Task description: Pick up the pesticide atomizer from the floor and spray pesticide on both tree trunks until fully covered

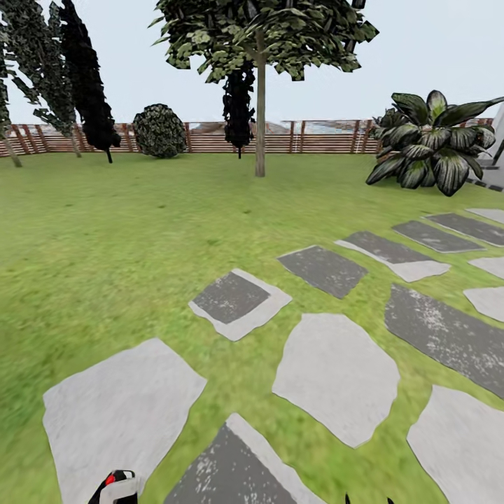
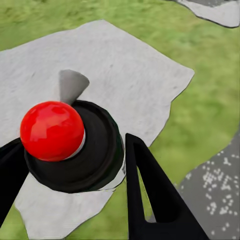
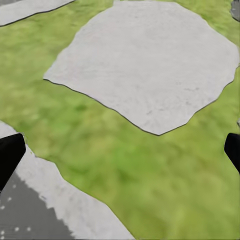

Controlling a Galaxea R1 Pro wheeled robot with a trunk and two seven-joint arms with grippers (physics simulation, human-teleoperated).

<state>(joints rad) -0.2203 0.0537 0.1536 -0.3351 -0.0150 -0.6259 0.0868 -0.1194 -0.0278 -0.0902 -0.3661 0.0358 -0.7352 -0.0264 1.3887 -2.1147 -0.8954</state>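
Note:
The pesticide atomizer (image 2: 95,155), black with a red nozzle top (image 2: 51,131), sits upright between the two black fingers (image 2: 152,200) of my left gripper (image 2: 72,145), which is shut on it above a grey slab. Its top also peeks in at the low left edge of the head view (image 1: 119,486). A tree with a straight bare tree trunk (image 1: 260,119) and a green-white canopy stands far ahead on the lawn before the fence. Another leafy tree (image 1: 28,56) leans at the far left. My right gripper (image 3: 120,155) hangs open over grass, nothing between its fingers.
Grey stepping slabs (image 1: 334,374) cross the lawn from near left to far right. A broad-leaved plant (image 1: 430,143) stands at the right. Narrow black trees (image 1: 87,84), a round bush (image 1: 159,130) and the brown slat fence (image 1: 322,136) line the back.

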